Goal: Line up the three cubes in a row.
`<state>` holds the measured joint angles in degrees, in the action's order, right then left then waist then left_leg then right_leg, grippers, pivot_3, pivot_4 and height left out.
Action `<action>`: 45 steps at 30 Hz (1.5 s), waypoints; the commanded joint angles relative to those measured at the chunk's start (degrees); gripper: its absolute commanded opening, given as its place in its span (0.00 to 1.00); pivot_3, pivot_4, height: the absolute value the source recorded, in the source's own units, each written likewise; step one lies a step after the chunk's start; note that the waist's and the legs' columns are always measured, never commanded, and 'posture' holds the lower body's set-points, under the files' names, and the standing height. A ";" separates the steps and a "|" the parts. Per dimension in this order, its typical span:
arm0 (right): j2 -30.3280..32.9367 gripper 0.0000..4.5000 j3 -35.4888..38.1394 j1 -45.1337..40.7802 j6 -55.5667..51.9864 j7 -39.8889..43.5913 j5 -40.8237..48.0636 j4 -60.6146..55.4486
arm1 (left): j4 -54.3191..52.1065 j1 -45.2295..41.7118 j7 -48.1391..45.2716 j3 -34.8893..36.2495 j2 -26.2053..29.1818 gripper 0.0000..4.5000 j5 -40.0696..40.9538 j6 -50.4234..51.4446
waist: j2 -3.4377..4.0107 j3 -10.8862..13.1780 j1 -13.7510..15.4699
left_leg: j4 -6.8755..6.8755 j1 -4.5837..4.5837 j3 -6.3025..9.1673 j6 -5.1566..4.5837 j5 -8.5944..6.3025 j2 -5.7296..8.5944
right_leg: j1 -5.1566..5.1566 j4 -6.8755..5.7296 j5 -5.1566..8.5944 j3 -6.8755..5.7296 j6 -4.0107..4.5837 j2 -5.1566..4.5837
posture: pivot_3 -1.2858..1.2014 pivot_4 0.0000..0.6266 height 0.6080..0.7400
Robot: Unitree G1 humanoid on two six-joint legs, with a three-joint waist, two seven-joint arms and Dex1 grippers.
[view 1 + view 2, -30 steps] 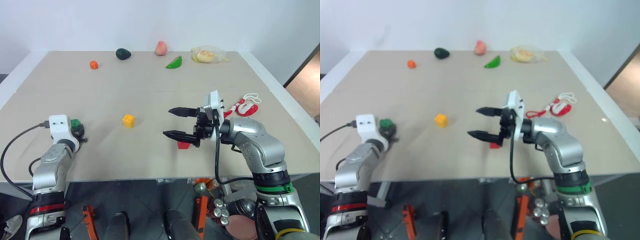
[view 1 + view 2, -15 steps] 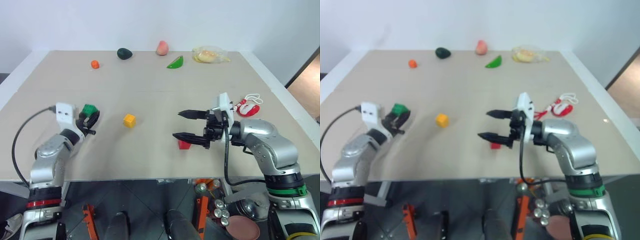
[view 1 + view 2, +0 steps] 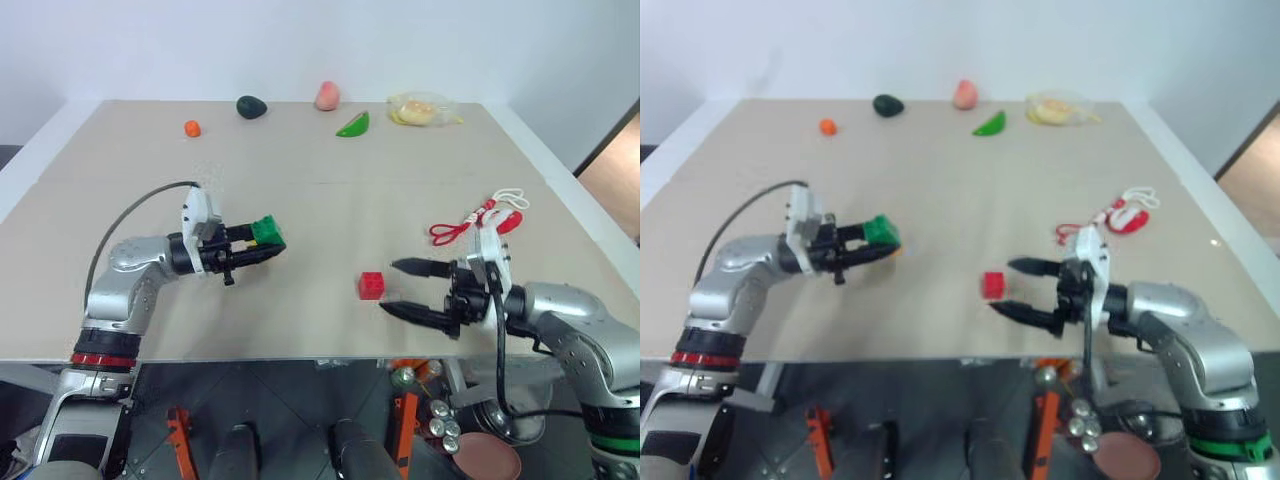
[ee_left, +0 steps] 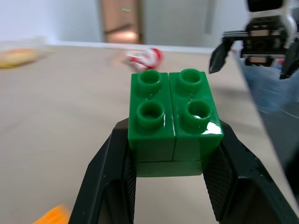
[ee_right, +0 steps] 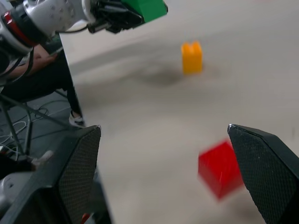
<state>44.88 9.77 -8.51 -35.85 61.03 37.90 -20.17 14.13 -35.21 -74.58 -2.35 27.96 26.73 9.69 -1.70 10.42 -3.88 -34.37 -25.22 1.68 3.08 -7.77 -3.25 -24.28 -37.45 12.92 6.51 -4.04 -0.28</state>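
The left gripper (jaws clamped on the green cube) has swung rightward; the right gripper, jaws wide, has withdrawn, exposing the red cube.

Green cube lifted; red cube on table.

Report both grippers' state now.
Left gripper: shut on the green cube, held above the table.
Right gripper: open, holding nothing, beside the red cube.

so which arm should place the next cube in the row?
Left. Its gripper is shut on the green cube, carried above the table beside the yellow cube. The right gripper is open and empty near the red cube.
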 commanded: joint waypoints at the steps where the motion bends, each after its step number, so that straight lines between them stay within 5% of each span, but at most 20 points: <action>1: 1.69 1.00 4.04 3.44 1.26 0.05 0.69 -2.94 | 6.38 -3.58 -5.63 -2.90 -1.21 0.30 -3.02 -5.15 | 0.00 0.00 -0.23 | -0.03 0.00 0.00 0.00 0.00 0.00 | 0.00 0.00 -0.01 0.00 0.01 0.00 | 0.52 0.24 1.00; 14: 1.78 1.00 5.63 6.02 1.30 -2.53 1.64 -5.07 | 34.96 -15.30 -13.55 -6.47 -7.56 0.30 -13.28 -21.71 | -0.03 0.01 -0.26 | -0.07 -0.09 0.05 -0.02 0.00 0.04 | 0.00 0.02 -0.03 0.00 -0.03 0.00 | 0.52 0.24 1.00; 45: 0.34 1.00 1.67 2.66 3.54 -3.63 -0.72 -2.33 | 38.36 -14.23 -1.90 -9.66 -13.98 0.30 -25.10 -27.74 | -0.03 0.01 -0.21 | -0.11 0.00 0.14 -0.06 -0.01 0.11 | 0.15 0.01 -0.02 0.00 -0.09 -0.02 | 0.52 0.24 1.00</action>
<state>45.28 11.20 -5.01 -33.18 57.35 36.85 -22.17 52.47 -49.21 -77.74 -11.57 14.14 2.48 -17.60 -1.73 10.44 -4.09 -34.49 -25.20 1.83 3.01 -7.78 -3.12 -24.10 -37.44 12.89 6.51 -4.12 -0.30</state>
